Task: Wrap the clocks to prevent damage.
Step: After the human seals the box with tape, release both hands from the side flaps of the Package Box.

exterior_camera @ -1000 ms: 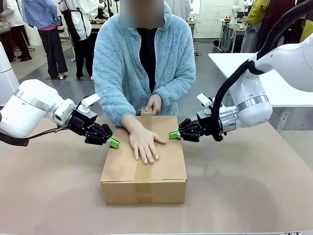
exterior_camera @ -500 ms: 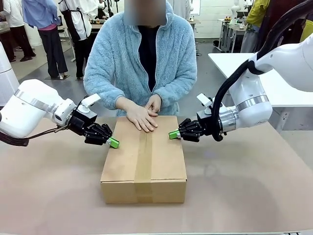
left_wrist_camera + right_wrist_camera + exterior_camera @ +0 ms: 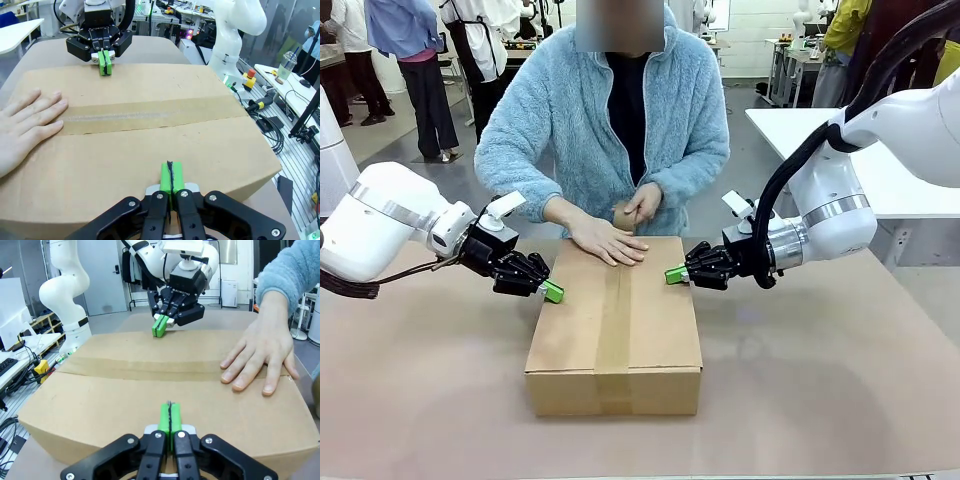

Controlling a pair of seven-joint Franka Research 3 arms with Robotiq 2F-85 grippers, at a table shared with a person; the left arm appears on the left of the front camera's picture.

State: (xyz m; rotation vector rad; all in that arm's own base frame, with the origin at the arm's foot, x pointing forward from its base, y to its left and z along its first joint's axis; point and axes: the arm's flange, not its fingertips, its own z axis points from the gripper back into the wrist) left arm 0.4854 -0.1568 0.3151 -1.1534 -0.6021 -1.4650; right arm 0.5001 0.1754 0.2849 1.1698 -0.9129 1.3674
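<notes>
At table ctr you've got the taped box (image 3: pixel 616 320), flaps shut, so the clocks can't be seen. Left gripper (image 3: pixel 552 291) at its 9 o'clock edge, right gripper (image 3: pixel 674 274) at 3, both w/ pads together, empty. Person's hand (image 3: pixel 608 243) flat at 12.

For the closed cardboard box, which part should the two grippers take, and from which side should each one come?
Probably the two long side walls of the cardboard box, pressed between both arms: left gripper from its left, right gripper from its right. The box looks too wide for one gripper, and its taped top is flat, partly under the person's hand.
</notes>
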